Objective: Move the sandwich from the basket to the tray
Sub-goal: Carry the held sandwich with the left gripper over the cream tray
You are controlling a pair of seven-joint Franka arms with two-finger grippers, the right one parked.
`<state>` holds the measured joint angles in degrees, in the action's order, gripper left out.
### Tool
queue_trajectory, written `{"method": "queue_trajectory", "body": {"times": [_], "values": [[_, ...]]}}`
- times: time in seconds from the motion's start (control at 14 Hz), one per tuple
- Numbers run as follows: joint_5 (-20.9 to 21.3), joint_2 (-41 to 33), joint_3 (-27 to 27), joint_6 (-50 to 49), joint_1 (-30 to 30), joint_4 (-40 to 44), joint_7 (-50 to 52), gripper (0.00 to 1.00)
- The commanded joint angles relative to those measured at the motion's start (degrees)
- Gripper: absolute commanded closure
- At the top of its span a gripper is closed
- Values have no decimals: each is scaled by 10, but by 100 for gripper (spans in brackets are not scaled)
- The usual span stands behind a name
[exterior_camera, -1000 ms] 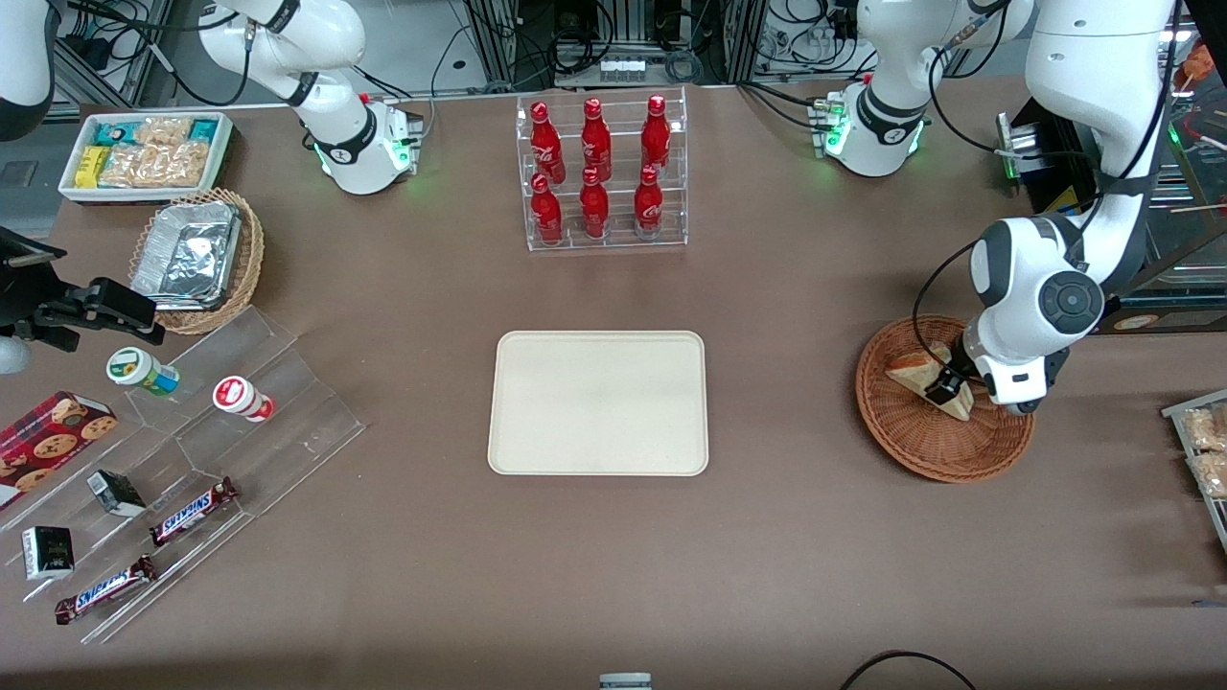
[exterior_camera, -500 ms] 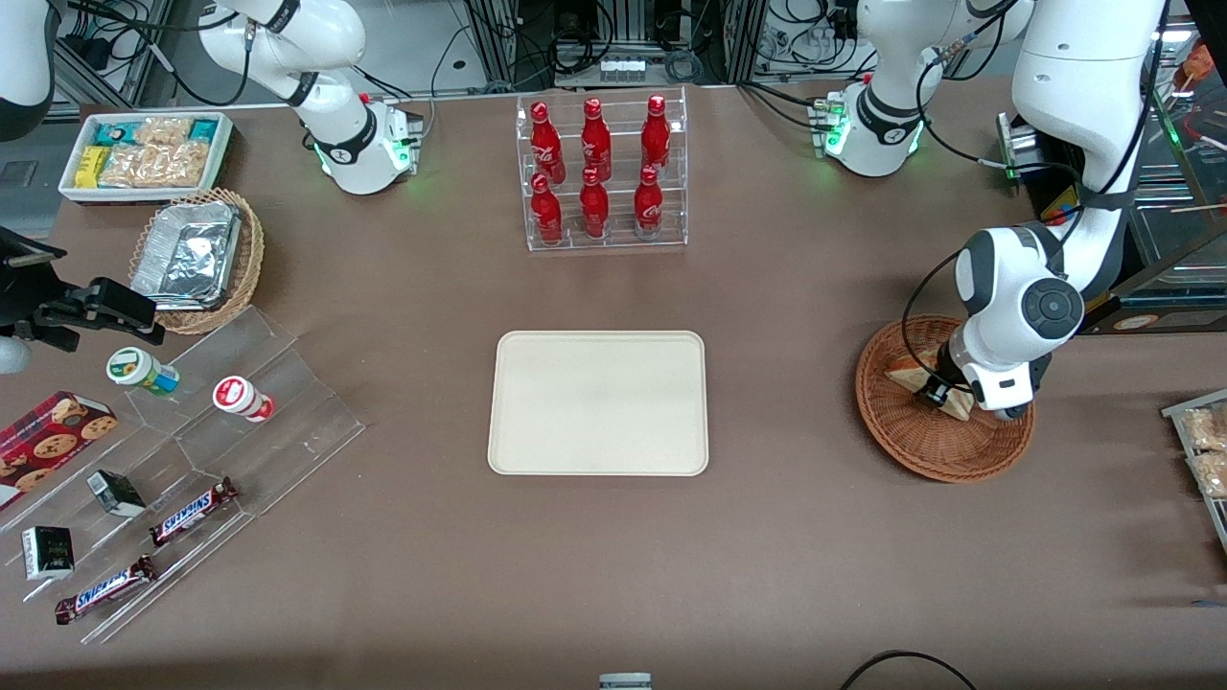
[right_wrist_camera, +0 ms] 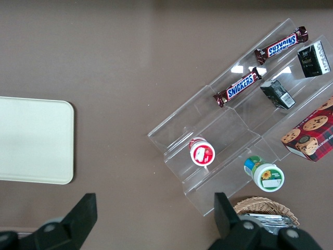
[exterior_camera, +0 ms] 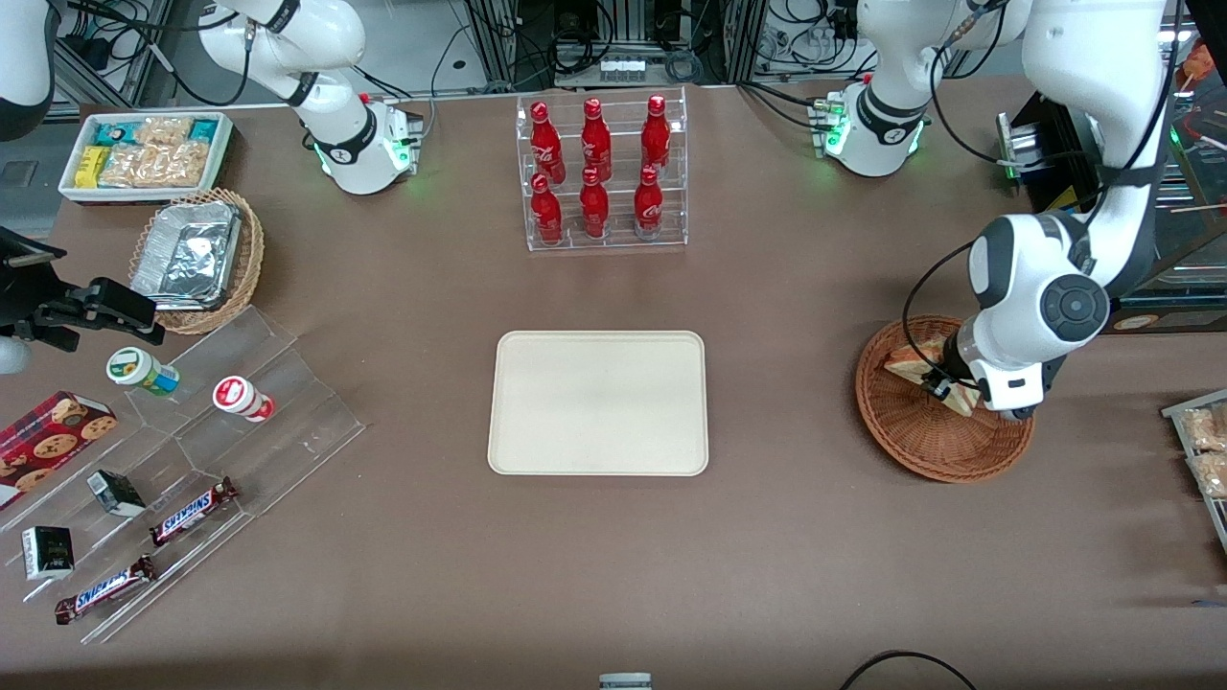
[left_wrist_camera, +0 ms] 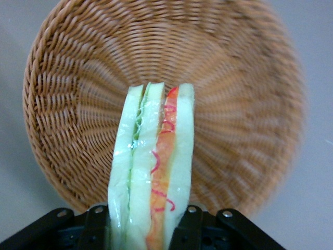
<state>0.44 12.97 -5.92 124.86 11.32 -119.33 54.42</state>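
Observation:
The sandwich (exterior_camera: 902, 363), a wedge of white bread with orange and pale layers, is gripped on its flat faces by my left gripper (exterior_camera: 939, 384) just above the round reddish-brown basket (exterior_camera: 920, 443) at the working arm's end of the table. In the left wrist view the sandwich (left_wrist_camera: 153, 166) stands on edge between the black fingers (left_wrist_camera: 190, 225) of the gripper (left_wrist_camera: 148, 229), with the basket (left_wrist_camera: 239, 104) under it. The cream tray (exterior_camera: 598, 402) lies bare at the table's middle, toward the parked arm from the basket; its edge shows in the right wrist view (right_wrist_camera: 31, 140).
A clear rack of red bottles (exterior_camera: 606, 172) stands farther from the camera than the tray. Toward the parked arm's end are an acrylic stand of snacks (exterior_camera: 192, 450), a tan wicker basket with foil containers (exterior_camera: 196, 259) and a white bin of packets (exterior_camera: 144, 153). Snack packs (exterior_camera: 1203, 450) lie beside the reddish-brown basket.
The wrist dipped toward the basket, then came back up. The sandwich's tip now sits slightly higher over the basket than before.

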Motion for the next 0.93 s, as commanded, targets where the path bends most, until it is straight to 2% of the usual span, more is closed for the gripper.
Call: {"method": "queue_trajectory", "body": {"times": [0.0,0.36,0.5,0.57,0.86], "values": [[6,32,-3,-46,75,86,-11,68],[16,115,-1,-64,204,188,-30,70],[2,133,17,-54,222,205,-90,70],[-8,144,26,-54,225,219,-100,74],[-10,161,59,-18,226,222,-155,77]]}}
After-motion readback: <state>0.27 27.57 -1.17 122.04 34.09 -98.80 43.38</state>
